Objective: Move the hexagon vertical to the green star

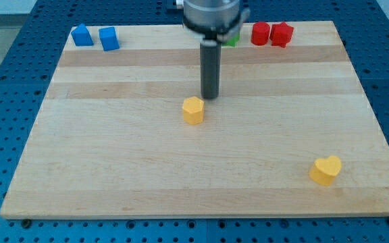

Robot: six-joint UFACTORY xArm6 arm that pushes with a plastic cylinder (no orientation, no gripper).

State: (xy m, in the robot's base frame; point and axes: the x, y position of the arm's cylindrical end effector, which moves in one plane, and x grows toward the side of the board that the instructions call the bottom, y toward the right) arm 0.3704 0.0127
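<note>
Near the frame's middle, my tip (211,98) rests bare on the wooden board (113,169), grasping nothing, just above and right of the yellow hexagon (193,111). The green star (233,40) peeks out behind the arm at the top, left of the red cylinder (260,33).

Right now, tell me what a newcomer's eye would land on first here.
First, my dark rod coming down at the board's middle, my tip just above and right of the yellow hexagon. Next, the yellow heart alone at the view's bottom right. Then the top edge: two blue blocks at left, two red blocks at right, a green block half hidden behind the arm.
</note>
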